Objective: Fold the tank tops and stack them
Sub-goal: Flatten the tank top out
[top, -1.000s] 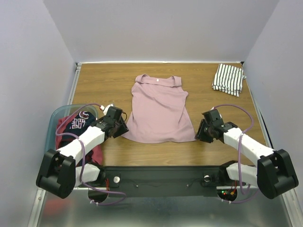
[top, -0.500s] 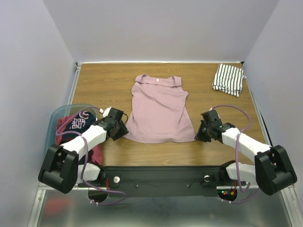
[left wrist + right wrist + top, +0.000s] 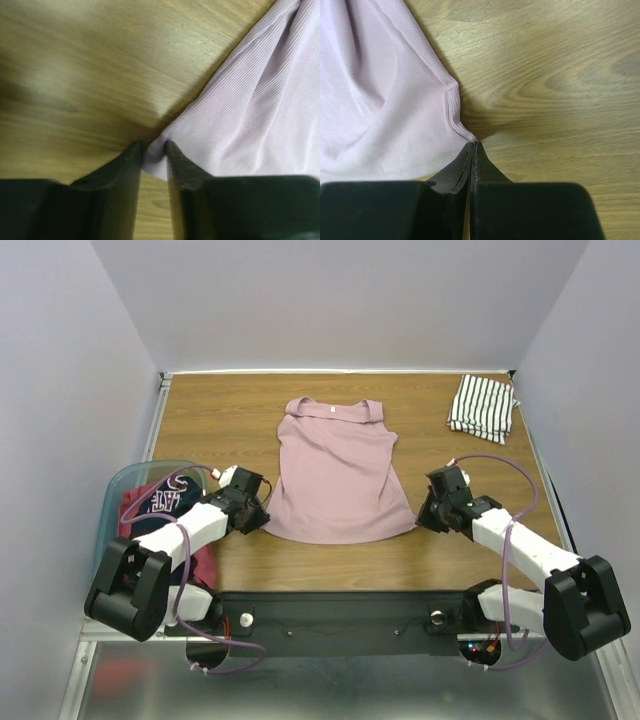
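Observation:
The dusty pink tank top lies flat in the middle of the table, neck at the far side. My left gripper is at its near left hem corner. In the left wrist view the fingertips pinch that corner of the pink cloth, with a narrow gap between them. My right gripper is at the near right hem corner. In the right wrist view its jaws are pressed together on the tip of the pink hem. The striped tank top lies folded at the far right.
A translucent light-blue tub sits at the near left beside my left arm. It holds a navy top with white lettering and a dark red top. Walls close in the table on three sides.
The left gripper has lowered at its hem corner, and the right gripper has shifted slightly away from me. The right one has closed in on its corner, and the near hem is drawn a little tighter between them.

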You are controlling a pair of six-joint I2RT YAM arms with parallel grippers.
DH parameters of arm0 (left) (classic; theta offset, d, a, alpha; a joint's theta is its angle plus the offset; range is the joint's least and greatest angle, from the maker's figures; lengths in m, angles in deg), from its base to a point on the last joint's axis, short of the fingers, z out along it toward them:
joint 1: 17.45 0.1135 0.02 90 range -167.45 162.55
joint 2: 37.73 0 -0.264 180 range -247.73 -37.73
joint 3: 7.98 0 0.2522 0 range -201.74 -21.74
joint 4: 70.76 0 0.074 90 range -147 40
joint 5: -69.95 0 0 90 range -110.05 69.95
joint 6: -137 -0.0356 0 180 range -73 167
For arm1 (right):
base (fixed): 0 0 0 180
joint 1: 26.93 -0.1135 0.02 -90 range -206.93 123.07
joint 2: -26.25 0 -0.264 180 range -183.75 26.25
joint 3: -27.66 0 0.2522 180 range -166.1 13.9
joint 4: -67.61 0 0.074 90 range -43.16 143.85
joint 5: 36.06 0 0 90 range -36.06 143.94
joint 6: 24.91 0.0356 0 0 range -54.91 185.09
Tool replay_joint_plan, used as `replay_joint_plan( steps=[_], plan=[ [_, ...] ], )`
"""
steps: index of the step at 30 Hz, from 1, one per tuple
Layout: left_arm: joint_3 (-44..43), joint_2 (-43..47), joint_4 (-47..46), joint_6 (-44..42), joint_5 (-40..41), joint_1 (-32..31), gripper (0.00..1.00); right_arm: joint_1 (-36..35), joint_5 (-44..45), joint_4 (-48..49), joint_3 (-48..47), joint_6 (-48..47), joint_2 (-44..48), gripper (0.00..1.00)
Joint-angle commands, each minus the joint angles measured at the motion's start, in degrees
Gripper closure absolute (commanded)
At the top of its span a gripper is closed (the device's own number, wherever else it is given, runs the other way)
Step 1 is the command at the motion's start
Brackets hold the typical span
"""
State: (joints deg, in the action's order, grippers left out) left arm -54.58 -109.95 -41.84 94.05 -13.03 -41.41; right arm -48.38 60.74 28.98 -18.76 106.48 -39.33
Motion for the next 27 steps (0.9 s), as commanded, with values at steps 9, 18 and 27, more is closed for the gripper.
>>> replay_joint_plan(
  steps=[9, 18, 27],
  plan=[
    [-5.0, 3.1, -2.4, -5.9, -5.4, -0.2, 1.0, 0.1, -1.9, -1.2, -13.0, 0.0, 2.6, 1.0],
    [-42.2, 10.3, 10.8, -12.8, 0.3, 0.1, 1.0, 0.3, 1.9, -5.0, -46.4, -3.0, 0.8, 1.0],
    [-78.1, 1.9, 15.0, -14.1, -0.6, 0.3, 1.0, 0.3, 7.9, -5.4, -73.4, -7.5, -4.1, 1.0]
  ],
)
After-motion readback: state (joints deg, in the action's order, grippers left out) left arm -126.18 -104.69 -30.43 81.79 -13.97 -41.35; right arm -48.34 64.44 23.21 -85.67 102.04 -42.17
